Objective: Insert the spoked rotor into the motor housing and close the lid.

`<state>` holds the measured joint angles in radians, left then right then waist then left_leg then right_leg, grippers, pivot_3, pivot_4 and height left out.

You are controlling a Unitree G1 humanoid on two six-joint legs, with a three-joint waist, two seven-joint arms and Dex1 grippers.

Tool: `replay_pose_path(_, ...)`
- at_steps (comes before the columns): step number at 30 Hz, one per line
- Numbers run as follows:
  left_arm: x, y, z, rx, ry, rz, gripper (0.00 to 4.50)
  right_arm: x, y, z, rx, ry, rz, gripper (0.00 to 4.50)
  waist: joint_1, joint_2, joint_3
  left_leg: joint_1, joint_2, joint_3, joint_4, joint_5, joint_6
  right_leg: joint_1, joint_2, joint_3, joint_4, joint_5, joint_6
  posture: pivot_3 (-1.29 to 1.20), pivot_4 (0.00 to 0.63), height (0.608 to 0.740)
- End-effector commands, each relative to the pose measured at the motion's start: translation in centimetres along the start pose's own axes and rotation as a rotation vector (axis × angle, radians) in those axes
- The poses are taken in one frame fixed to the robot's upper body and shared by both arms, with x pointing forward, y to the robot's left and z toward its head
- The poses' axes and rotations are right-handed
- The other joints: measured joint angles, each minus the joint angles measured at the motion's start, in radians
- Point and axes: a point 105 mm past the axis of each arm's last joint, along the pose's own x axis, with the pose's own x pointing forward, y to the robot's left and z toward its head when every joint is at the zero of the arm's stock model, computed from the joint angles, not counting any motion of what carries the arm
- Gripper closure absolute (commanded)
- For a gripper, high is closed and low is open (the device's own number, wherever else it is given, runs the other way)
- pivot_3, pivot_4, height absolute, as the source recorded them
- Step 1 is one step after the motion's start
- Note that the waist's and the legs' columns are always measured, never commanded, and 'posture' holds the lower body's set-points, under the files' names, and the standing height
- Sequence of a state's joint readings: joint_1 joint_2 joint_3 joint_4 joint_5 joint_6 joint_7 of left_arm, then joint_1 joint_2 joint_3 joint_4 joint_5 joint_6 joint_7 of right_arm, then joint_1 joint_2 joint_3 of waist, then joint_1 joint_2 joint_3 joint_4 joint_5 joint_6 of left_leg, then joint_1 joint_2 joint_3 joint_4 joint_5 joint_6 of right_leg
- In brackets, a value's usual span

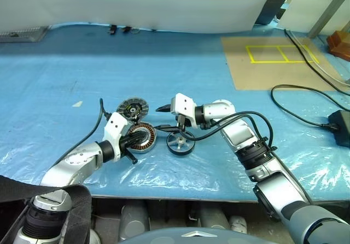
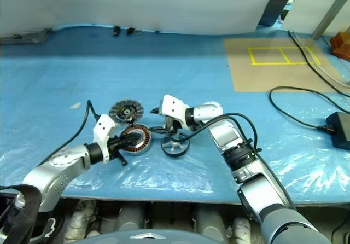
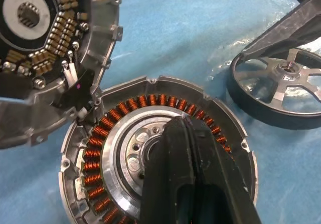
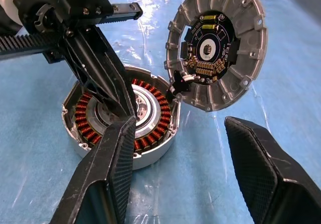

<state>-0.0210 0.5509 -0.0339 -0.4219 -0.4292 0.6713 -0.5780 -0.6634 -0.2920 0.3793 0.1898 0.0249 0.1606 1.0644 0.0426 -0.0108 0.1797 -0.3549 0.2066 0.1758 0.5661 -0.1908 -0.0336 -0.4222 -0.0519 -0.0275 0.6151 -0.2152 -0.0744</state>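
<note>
- On the blue sheet [image 1: 65, 69] that covers the table, I see three round parts close together in front of me.
- The motor housing [image 1: 143, 136] lies flat, with its ring of copper wire facing up around a pale middle.
- My left gripper [image 1: 135, 140] has its two black fingers pressed together, with nothing between them. The tips sit over the middle of the housing, pointing down into it. I cannot tell if they touch it.
- The lid [image 1: 133, 108] is just behind the housing, on the far side from me. It stands tilted up, and its edge meets the housing rim. From my wrist cameras I see its inner face, with a dark round board and small yellow parts.
- The spoked rotor [image 1: 180, 143] lies flat just to the right of the housing, with a small gap between them. It has a thick black rim and shiny silver spokes.
- My right gripper [image 1: 163, 118] points left, and its fingers stand apart. It holds nothing. One finger reaches over the far side of the rotor toward the housing, and the other is higher, nearer the lid.
- Far off to the right I see a brown board [image 1: 279, 63] with yellow tape lines, and a black cable [image 1: 295, 99] on the sheet.
</note>
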Motion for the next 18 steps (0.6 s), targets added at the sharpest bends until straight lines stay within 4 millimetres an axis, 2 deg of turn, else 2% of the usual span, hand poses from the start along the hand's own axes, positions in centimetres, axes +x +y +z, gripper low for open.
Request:
replay_pose_path(1, 0.1, 0.0, -2.3, -0.015, 0.060, 0.022, 4.47, 0.0, -0.4, 0.9, -0.039, -0.021, -0.011, 1.62, 0.000, 0.000, 0.000, 0.001, 0.000, 0.000, 0.000, 0.000, 0.000, 0.001, 0.000, 0.000, 0.000, 0.000, 0.000, 0.00, 0.150, 0.740)
replay_pose_path(6, -0.7, 0.6, -0.7, -0.004, -0.015, 0.031, 4.47, 0.1, -0.1, 0.9, -0.027, -0.028, -0.005, 1.62, 0.000, 0.000, 0.000, 0.002, 0.000, 0.000, 0.000, 0.000, 0.000, 0.002, 0.000, 0.000, 0.000, 0.000, 0.000, 0.00, 0.150, 0.740)
replay_pose_path(13, -2.3, 2.2, 2.7, -0.043, -0.185, 0.063, 4.47, 0.2, -0.1, 1.2, -0.006, -0.048, -0.008, 1.62, -0.001, 0.000, 0.000, 0.000, 0.000, 0.000, 0.000, 0.000, 0.000, 0.000, 0.000, 0.000, 0.000, 0.000, 0.000, 0.00, 0.150, 0.740)
replay_pose_path(15, -2.1, 2.2, 2.4, -0.047, -0.161, 0.063, 4.47, 0.2, -0.1, 1.1, 0.005, -0.043, 0.002, 1.62, -0.001, 0.000, 0.000, 0.000, 0.000, 0.000, 0.000, 0.000, 0.000, 0.000, 0.000, 0.000, 0.000, 0.000, 0.000, 0.00, 0.150, 0.740)
replay_pose_path(18, -1.7, 1.9, 0.8, -0.017, -0.076, 0.057, 4.47, 0.1, 0.0, 1.0, 0.003, -0.033, 0.011, 1.62, -0.001, 0.000, 0.000, 0.000, 0.000, 0.000, 0.000, 0.000, 0.000, 0.000, 0.000, 0.000, 0.000, 0.000, 0.000, 0.00, 0.150, 0.740)
